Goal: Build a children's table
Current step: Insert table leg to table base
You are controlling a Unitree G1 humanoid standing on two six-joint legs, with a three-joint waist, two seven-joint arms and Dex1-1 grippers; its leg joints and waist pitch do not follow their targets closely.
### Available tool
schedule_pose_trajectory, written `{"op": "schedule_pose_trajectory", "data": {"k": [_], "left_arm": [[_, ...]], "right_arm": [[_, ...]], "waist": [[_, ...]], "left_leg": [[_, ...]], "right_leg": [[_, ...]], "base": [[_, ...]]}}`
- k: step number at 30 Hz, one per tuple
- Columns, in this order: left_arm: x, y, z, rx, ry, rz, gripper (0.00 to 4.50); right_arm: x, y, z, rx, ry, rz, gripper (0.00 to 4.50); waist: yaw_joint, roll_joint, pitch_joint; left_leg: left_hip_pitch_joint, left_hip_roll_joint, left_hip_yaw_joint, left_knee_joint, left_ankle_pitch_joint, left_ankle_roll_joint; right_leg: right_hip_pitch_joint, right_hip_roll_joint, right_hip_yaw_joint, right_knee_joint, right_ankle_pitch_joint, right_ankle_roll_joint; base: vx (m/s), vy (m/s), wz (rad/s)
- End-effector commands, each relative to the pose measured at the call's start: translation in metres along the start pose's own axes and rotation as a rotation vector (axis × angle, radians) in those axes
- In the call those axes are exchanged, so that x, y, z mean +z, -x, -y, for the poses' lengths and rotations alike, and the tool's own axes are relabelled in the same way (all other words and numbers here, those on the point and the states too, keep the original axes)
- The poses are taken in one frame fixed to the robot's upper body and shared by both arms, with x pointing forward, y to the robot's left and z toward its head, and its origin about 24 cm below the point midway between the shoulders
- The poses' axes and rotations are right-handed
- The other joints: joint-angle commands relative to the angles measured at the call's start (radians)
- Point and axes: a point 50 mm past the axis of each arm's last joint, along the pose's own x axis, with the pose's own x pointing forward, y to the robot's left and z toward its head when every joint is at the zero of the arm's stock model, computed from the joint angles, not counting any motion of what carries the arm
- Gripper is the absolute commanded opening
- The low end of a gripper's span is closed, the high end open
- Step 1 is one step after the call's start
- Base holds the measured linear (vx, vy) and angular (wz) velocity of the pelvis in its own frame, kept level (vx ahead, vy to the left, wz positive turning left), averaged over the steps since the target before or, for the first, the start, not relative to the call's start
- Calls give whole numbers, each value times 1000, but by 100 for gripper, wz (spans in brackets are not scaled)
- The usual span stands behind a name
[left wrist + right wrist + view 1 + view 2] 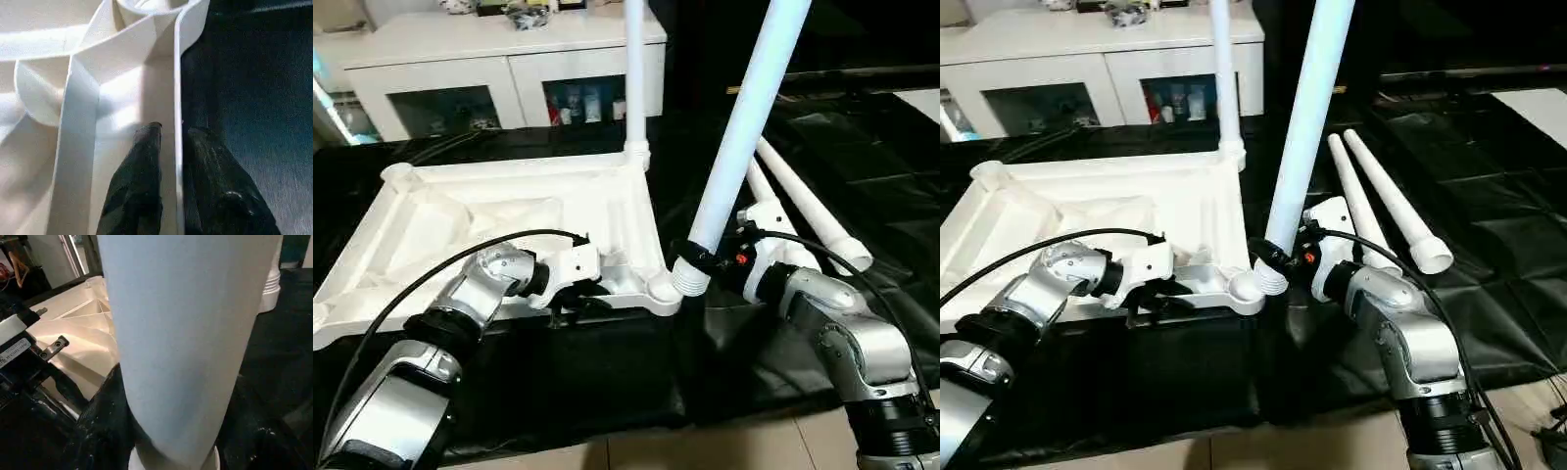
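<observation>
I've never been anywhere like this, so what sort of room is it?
Probably a lab or test room dressed like a home: a white glass-door cabinet with items inside, a black-sheeted work table, tiled floor.

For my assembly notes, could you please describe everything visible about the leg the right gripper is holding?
The held leg is a long, white, tapered plastic tube with a ribbed lower end. It leans, top tilted to the robot's right, its ribbed end at the near right corner socket of the upturned tabletop, not yet upright in it. The right gripper clamps it just above the ribs.
</observation>
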Motion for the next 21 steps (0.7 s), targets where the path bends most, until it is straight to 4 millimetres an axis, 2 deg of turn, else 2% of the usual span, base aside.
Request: {"op": "schedule_pose_trajectory", "data": {"k": [1, 4, 5, 8, 10, 13, 18, 21], "left_arm": [[-3, 5, -2, 21, 3, -4, 101], [-2, 5, -4, 36, 9, 13, 101], [-1, 5, -4, 36, 13, 22, 72], [0, 4, -5, 33, 16, 30, 65], [-1, 3, -4, 29, 19, 28, 33], [-2, 2, -3, 20, 29, 37, 17], [-2, -1, -1, 12, 52, 64, 0], [-2, -3, 1, 17, 87, 89, 0]], "right_arm": [[6, 1, -1, 5, 19, 21, 186], [6, 1, -1, 6, 19, 20, 186], [6, 1, -1, 6, 19, 19, 186], [6, 1, -1, 7, 20, 17, 186], [5, 1, -1, 6, 20, 17, 186], [5, 2, -1, 6, 19, 17, 186], [5, 2, -1, 7, 18, 15, 186], [3, 2, -1, 6, 18, 11, 186]], "waist": [[4, -4, -63], [8, -4, -62], [8, -4, -61], [10, -3, -61], [11, -4, -61], [11, -4, -62], [11, -1, -63], [11, -2, -62]], "left_leg": [[1, 30, -7, -67, -170, 42], [3, 31, -7, -69, -184, 33], [2, 31, -7, -69, -187, 31], [2, 31, -8, -70, -183, 28], [1, 30, -7, -69, -187, 27], [1, 30, -7, -69, -183, 28], [0, 30, -7, -68, -165, 35], [0, 30, -7, -67, -172, 36]], "right_leg": [[64, -56, 49, -58, -147, -237], [62, -56, 50, -61, -170, -228], [62, -56, 50, -61, -174, -226], [63, -56, 50, -61, -171, -224], [63, -56, 50, -61, -169, -225], [64, -56, 50, -62, -172, -221], [65, -56, 49, -57, -137, -231], [65, -57, 49, -60, -149, -234]], "base": [[0, 0, 0], [0, 0, 0], [0, 0, 0], [0, 0, 0], [0, 0, 0], [0, 0, 0], [0, 0, 0], [0, 0, 0]]}}
